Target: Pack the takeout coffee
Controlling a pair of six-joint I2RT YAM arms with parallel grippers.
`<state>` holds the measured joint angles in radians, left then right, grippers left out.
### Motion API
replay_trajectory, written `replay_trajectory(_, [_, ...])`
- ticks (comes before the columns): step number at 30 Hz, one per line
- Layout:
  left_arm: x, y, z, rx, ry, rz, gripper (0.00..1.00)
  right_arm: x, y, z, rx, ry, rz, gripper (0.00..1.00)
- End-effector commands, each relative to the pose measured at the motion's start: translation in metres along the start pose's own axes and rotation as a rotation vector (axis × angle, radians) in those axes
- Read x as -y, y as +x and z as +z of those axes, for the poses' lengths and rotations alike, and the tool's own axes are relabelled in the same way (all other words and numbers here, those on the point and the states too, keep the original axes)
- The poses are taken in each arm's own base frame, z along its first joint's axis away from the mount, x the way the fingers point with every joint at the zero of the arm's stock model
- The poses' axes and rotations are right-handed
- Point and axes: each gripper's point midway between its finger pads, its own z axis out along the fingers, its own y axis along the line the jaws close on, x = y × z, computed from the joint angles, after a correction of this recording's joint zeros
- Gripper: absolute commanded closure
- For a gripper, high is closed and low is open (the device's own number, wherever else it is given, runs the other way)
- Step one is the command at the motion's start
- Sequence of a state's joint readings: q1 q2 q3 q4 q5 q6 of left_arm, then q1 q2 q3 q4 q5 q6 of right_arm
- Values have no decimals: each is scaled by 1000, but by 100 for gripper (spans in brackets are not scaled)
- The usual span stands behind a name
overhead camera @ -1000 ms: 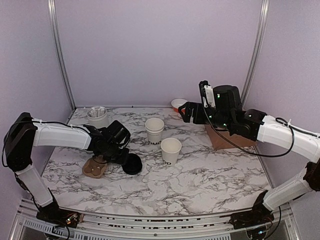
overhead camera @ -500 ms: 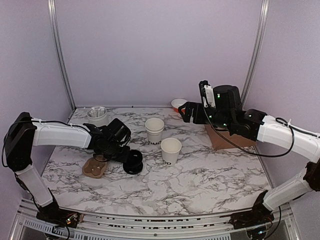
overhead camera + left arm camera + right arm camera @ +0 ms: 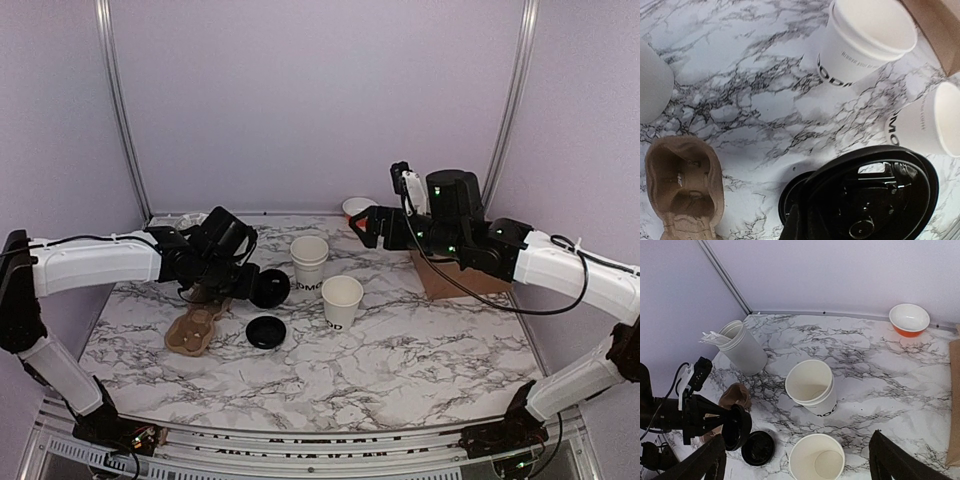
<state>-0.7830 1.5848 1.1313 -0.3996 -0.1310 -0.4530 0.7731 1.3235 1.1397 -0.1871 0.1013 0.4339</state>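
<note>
– Left tool state?
– Pinching a black lid by its rim. Lid is up off the desk, tilted steeply, left of the desk's middle.
– Right tool?
– Spread wide. Wrist view shows its fingers far apart, gripping nothing. It hangs in the air toward the far edge, right of the middle.
– Takeout coffee?
– White cup with black lettering near the base. Upright around the middle of the desk, mouth open. Neither tool touches it.
– Neighbours?
– Stack of nested cups sits just behind it toward the far edge, slightly left. Near, but apart. A second lid lies flat on the desk left of the cup, closer to the near edge than the held lid. The cardboard carrier lies left of that lid, toward the left edge.
– Anything else on the desk?
– White tub in the far left corner, white sticks poking out. Orange bowl at the far edge, right of the middle. Brown bag flat along the right edge, partly under the right arm.
</note>
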Motion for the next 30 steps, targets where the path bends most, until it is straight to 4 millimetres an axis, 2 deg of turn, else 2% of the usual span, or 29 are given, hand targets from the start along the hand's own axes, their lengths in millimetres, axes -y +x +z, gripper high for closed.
replay_trajectory(1, [21,-40,-46,125,90,-12,100,-33,1,5,-41,-174,25,5])
replay_trajectory(5, [44,-66,-74,212,206,-16,100,-53,9,11,-78,-275,44,9])
replay_trajectory(9, [71,-80,-94,256,352,-37,100,-72,3,5,-49,-349,5,9])
replay_trajectory(16, [119,-96,-129,275,666,-87,100,-94,-17,-31,106,-509,-78,8])
replay_trajectory(21, [145,-108,-166,277,951,-134,100,-106,-38,-60,208,-632,-141,7])
replay_trajectory(26, [159,-119,-200,264,1162,-150,100,-120,-50,-82,282,-722,-253,5])
replay_trajectory(30, [168,-124,-220,239,1252,-146,100,-124,-57,-93,375,-731,-361,2])
